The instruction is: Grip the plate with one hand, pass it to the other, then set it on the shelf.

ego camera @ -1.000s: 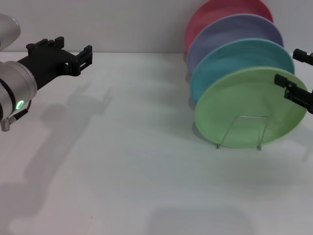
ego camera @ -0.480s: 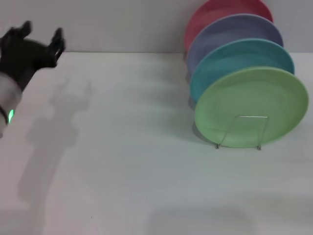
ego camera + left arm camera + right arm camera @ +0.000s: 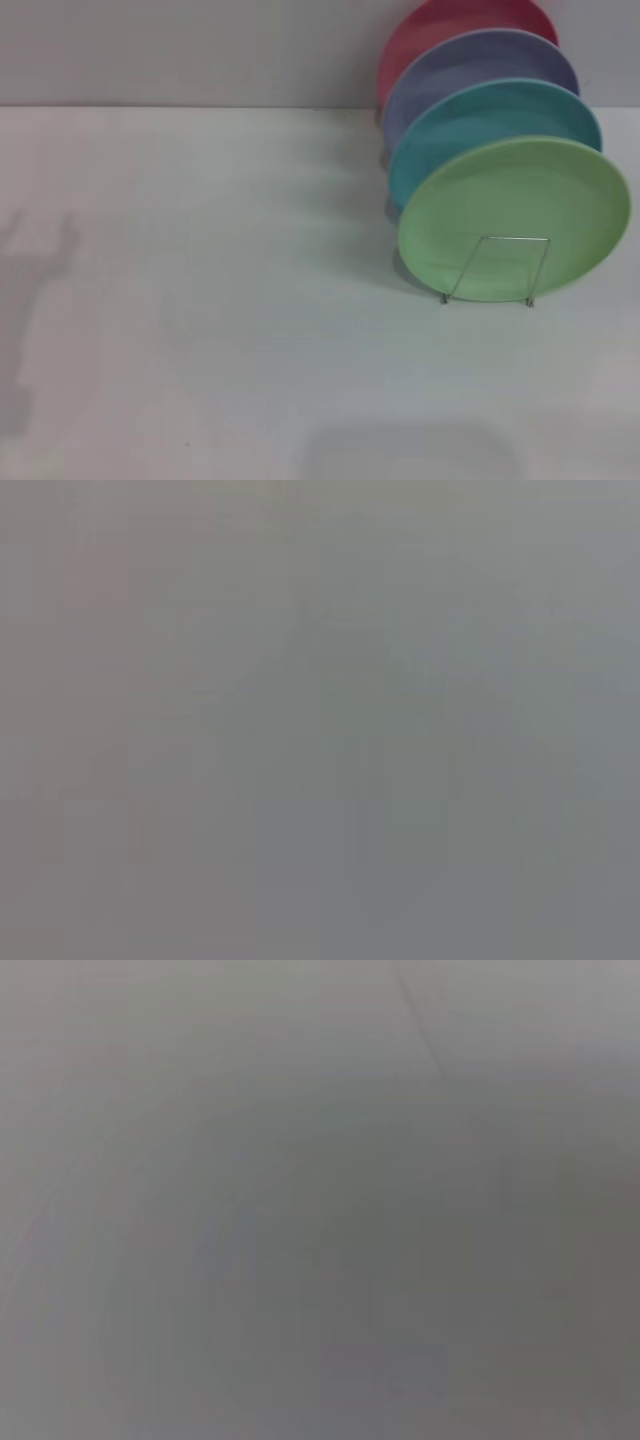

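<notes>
Grippers: neither black two-finger gripper is seen in the head view, and both wrist views show only a featureless grey field, so no finger spacing can be told for the left or the right.

Arm trace: a faint grey shadow is cast on the white tabletop, well apart from the rack on its left side; its source is out of view.

Landmark: a thin silver bent-wire plate rack is seen as one upright loop with two feet on the tabletop.

Task thing: the round light green matte plastic plate is set upright on edge in the rack, directly behind the front loop and touching it, with a slight backward tilt.

Neighbours: a teal plate is stood just behind the green one in the rack, a lavender plate behind that, and a red plate at the far end.

Plate axis: the broad face is turned toward the camera and slightly leftward; the rim runs side to side, across the rack.

Deciding relation: the rack lies toward the right of the tabletop, so the right arm is judged the nearer one for any further contact with the green plate.

Task progress: placement is judged done, since the green plate is seated in the front slot and nothing is gripped in view.
</notes>
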Controlling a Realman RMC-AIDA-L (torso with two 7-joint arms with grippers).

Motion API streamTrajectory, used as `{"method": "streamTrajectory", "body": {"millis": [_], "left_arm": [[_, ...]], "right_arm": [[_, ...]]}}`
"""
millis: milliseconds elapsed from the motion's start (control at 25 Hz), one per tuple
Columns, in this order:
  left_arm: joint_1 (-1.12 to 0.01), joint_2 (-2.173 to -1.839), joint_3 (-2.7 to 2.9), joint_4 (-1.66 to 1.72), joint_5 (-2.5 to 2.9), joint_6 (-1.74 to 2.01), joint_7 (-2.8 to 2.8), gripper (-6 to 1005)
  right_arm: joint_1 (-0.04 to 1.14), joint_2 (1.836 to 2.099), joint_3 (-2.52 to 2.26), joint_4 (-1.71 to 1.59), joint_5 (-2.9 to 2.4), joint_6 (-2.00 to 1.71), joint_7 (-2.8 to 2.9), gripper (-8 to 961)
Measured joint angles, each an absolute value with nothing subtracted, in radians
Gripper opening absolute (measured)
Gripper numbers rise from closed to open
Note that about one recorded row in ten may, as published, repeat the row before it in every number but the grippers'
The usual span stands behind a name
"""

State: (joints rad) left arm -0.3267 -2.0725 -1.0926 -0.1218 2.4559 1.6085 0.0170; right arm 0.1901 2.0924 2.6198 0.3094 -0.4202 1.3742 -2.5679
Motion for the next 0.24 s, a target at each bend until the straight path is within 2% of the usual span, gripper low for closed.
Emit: {"method": "streamTrajectory", "body": {"millis": [240], "left_arm": [[-0.306, -2.074, -1.139, -0.131, 2.456, 1.519, 0.010, 648]], "right_arm": [[0.201, 2.092, 2.613, 0.292, -0.419, 1.328, -2.620, 611]]}}
